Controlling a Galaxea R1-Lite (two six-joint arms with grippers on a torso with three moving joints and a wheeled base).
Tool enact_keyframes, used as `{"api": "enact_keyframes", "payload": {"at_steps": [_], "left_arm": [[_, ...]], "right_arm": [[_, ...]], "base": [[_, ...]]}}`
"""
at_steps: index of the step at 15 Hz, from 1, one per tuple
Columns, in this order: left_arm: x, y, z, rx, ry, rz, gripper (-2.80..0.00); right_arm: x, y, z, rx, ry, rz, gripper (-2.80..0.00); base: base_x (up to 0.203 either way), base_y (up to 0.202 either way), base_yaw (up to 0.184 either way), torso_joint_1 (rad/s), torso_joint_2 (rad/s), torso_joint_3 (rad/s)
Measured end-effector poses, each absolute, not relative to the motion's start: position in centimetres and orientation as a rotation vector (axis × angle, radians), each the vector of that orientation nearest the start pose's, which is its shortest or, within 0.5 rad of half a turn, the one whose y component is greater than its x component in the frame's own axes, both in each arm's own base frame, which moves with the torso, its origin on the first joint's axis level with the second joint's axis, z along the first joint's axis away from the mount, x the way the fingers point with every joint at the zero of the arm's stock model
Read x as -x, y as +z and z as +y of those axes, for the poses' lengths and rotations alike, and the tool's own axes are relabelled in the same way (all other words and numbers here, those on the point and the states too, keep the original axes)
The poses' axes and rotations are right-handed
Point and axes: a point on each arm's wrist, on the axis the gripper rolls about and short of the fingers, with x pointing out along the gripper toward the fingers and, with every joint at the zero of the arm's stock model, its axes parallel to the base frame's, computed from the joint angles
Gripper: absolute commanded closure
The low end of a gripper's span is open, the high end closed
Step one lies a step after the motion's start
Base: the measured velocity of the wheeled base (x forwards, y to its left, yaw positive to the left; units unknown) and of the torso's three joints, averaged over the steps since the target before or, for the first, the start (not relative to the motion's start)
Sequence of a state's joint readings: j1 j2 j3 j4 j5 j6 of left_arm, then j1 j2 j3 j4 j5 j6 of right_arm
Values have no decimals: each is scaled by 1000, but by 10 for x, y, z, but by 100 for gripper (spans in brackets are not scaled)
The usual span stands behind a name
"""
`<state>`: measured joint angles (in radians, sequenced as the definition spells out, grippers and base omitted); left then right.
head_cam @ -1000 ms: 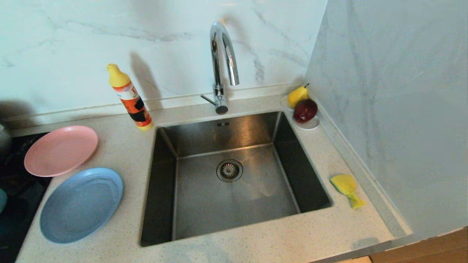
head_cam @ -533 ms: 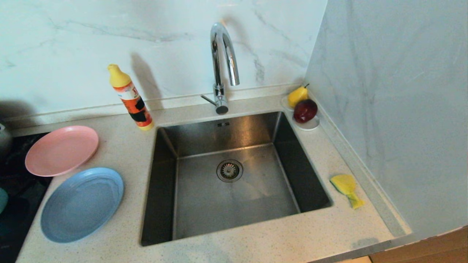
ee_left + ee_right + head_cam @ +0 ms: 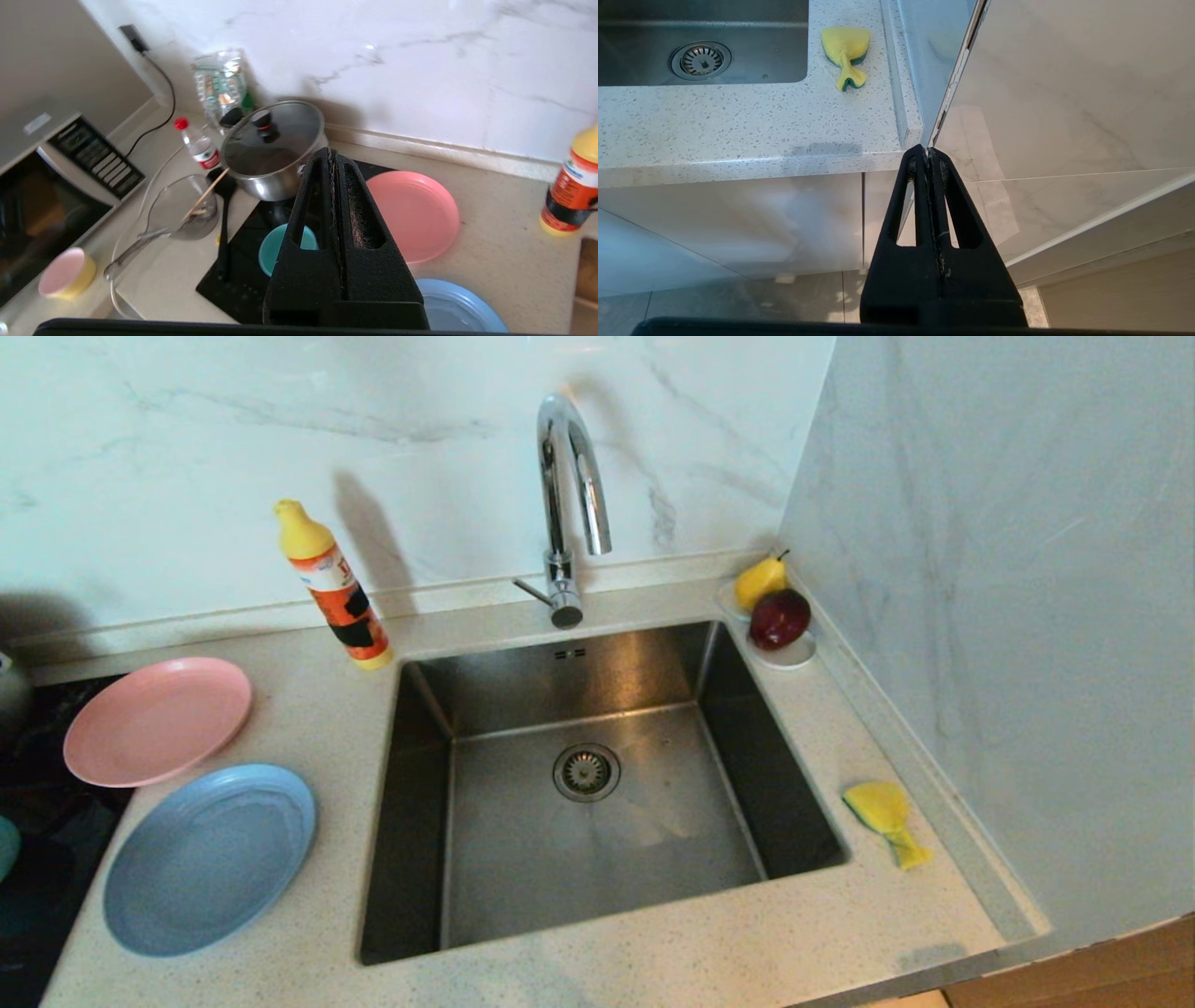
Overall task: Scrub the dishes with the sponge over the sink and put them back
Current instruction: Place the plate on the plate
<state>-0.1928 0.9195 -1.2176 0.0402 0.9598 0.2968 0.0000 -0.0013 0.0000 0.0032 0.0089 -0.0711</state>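
A pink plate (image 3: 156, 720) and a light blue plate (image 3: 209, 859) lie on the counter left of the dark steel sink (image 3: 597, 784). A teal bowl (image 3: 280, 242) sits on the black hob, partly behind my left gripper (image 3: 331, 151), which hovers shut and empty above the plates and stays outside the head view. The yellow sponge (image 3: 885, 819) with its green layer lies on the counter right of the sink. My right gripper (image 3: 927, 150) hangs shut and empty in front of the cabinet, higher than the counter edge, with the sponge (image 3: 846, 53) on the counter beyond it.
An orange detergent bottle (image 3: 334, 588) stands behind the plates. The chrome tap (image 3: 569, 504) rises behind the sink. A pear and an apple sit on a white saucer (image 3: 789, 656) in the back right corner. A lidded pot (image 3: 273, 147), mesh strainer, spatula and bottles crowd the hob side.
In the head view nothing on the counter has moved and no arm has come into sight.
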Motion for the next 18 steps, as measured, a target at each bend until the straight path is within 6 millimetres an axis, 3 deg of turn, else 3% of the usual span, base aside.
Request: {"api": "enact_keyframes", "payload": {"at_steps": [4,8,12,17,18], "left_arm": [[-101,386,11,-154,766,-61,0],[-133,372,60,-79,705,37,0],[-159,330,108,304,601,248,0],[-185,277,134,571,663,423,0],[-190,269,138,605,670,445,-280]], "right_arm": [[23,75,0,71,9,2,0],[23,75,0,71,9,2,0],[23,75,0,71,9,2,0],[23,75,0,71,9,2,0],[23,75,0,71,9,2,0]], "base": [[0,0,0,0,0,0],[0,0,0,0,0,0],[0,0,0,0,0,0],[0,0,0,0,0,0],[0,0,0,0,0,0]]}}
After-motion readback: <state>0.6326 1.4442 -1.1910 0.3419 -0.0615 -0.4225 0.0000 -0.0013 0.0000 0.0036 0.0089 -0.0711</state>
